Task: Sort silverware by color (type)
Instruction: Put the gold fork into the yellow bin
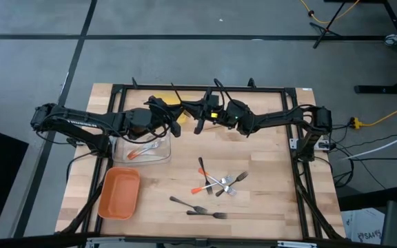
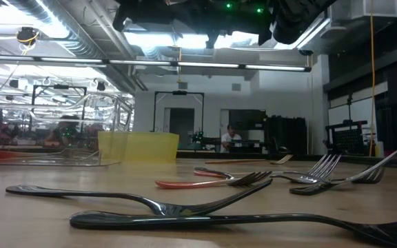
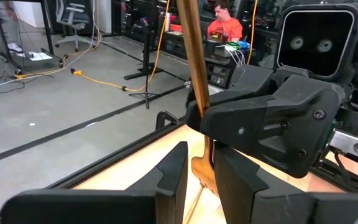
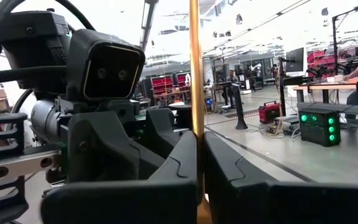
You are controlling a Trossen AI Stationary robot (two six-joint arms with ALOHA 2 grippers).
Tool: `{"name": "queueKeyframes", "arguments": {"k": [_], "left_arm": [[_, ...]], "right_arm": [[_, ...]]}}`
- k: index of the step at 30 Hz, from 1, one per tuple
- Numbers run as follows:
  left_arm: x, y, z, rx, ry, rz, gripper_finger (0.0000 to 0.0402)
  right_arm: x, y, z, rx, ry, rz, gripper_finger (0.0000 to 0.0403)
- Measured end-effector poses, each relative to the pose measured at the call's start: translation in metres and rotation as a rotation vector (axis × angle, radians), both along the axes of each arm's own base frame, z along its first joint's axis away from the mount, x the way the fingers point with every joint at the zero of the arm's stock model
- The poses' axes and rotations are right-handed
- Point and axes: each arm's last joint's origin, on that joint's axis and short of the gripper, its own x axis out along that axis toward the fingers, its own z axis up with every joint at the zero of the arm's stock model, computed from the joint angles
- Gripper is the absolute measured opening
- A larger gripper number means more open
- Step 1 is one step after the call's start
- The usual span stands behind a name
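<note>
A tan wooden utensil stands upright in the air over the table's far middle, where both arms meet. My right gripper is shut on it. My left gripper is open, and its fingers stand on either side of the utensil's broad lower end; whether they touch it I cannot tell. Silver utensils with orange tips lie in the clear tray. More silver ones and dark forks lie in a loose pile on the table's near right. Two dark forks lie near the front edge. My right gripper pinches the wooden utensil's shaft between its two fingers. It comes in level from the table's right, and the fingers lie across the shaft. The utensil is upright and lifted clear of the table, its broad end below the fingers.
A yellow tray sits at the far edge, partly under the arms. The orange tray lies at the near left. A black frame rims the table. Bare wood lies between the clear tray and the pile. People show in the room beyond.
</note>
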Motion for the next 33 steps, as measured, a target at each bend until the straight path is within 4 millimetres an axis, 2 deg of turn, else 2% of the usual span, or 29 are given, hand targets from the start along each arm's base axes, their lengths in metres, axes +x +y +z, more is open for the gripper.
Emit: {"name": "queueKeyframes", "arguments": {"k": [33], "left_arm": [[-0.0018,-0.0003,-0.0083,-0.052,0.057,-0.016,0.007]], "right_arm": [[0.0016,0.0006,-0.0067,0.046,0.059,0.012,0.0]]}}
